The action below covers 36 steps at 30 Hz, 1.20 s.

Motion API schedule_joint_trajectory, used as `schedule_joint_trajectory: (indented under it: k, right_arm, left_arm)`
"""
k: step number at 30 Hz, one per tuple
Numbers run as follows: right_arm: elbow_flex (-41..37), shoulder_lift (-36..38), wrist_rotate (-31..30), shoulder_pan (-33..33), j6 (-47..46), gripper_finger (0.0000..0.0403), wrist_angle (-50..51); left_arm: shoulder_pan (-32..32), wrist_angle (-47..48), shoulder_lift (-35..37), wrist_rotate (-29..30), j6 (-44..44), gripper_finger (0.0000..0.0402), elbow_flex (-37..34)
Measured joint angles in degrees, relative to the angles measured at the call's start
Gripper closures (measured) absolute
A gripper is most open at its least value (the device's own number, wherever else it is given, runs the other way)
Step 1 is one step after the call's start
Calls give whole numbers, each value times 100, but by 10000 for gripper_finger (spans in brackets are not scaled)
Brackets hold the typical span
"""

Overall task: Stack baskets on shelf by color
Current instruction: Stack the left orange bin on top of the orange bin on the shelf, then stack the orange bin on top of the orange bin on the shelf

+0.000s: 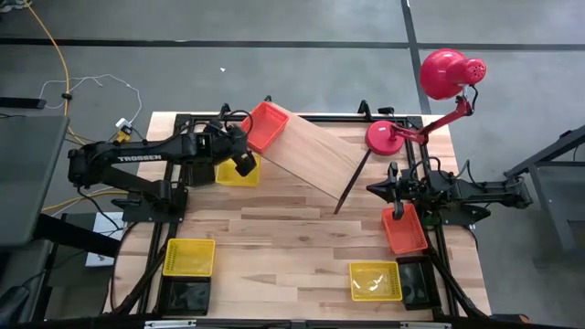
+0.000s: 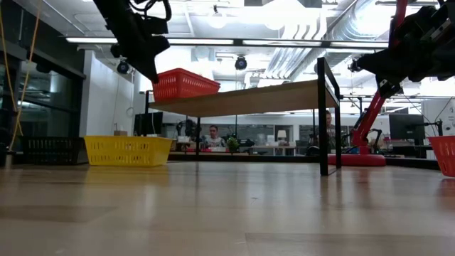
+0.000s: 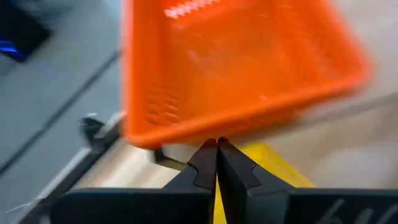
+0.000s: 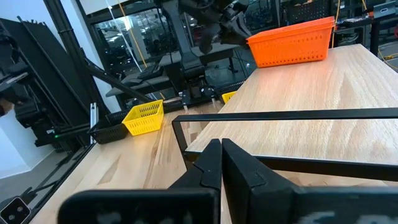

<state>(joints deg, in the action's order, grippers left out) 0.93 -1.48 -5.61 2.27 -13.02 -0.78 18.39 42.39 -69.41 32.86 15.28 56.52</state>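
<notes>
The shelf [image 1: 315,151] stands askew at the table's far middle on thin black legs [image 2: 323,117]. One orange-red basket [image 1: 267,123] sits by its bottom on the shelf's far left end. My left gripper [image 1: 245,166] is shut, slanting down at that basket's near left end [image 2: 158,84], above a yellow basket [image 1: 236,172] on the table. My right gripper [image 4: 221,146] is shut and empty, held level at the table's right side, over another orange-red basket [image 1: 404,228]. My left gripper has its shut fingertips [image 3: 216,149] right at the lower edge of the orange-red basket's end wall [image 3: 186,134], coming from the table's left and slanting down. Blur hides the meeting place: I cannot tell whether they touch the basket.
Yellow baskets lie at the near left [image 1: 188,258] and near right [image 1: 375,281], each beside a black basket [image 1: 186,294] [image 1: 416,285]. A red desk lamp [image 1: 439,91] stands at the far right corner. Bare tabletop [image 1: 283,247] lies in the near middle.
</notes>
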Motion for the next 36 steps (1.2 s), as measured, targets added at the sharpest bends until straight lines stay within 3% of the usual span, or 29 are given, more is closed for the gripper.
schedule_joint_trajectory:
  k: [3,7,12,15,18,21,23,26,33,36]
  right_arm:
    - [0,-2,0,2,0,403,2]
    - [0,-1,0,0,1,403,1]
    - [0,-2,0,1,0,403,2]
    - [-1,-2,0,1,0,403,1]
    - [0,-2,0,1,1,403,1]
    - [0,-4,0,2,2,403,2]
    - [-1,-4,0,0,1,403,2]
    - [0,-4,0,0,0,403,0]
    - [-2,-4,-33,2,-355,403,-98]
    - [-2,-14,-659,2,-498,403,-625]
  left_arm:
    - [-206,207,158,-546,152,401,217]
    - [-837,96,649,-588,298,401,342]
    - [-2162,-1182,1416,289,119,401,-248]
    - [-2872,-2468,1901,1119,-216,401,-1112]
    - [-3241,-3959,2350,1448,-799,401,-2117]
    - [-3264,-5298,2728,919,-1297,401,-2954]
    - [-3205,-5814,2964,376,-1450,401,-3363]
    - [-3056,-6403,3210,6,-1501,401,-3849]
    - [-2542,-6664,3591,-914,-1550,401,-4387]
    - [-2398,-6666,3621,-1220,-1416,401,-4409]
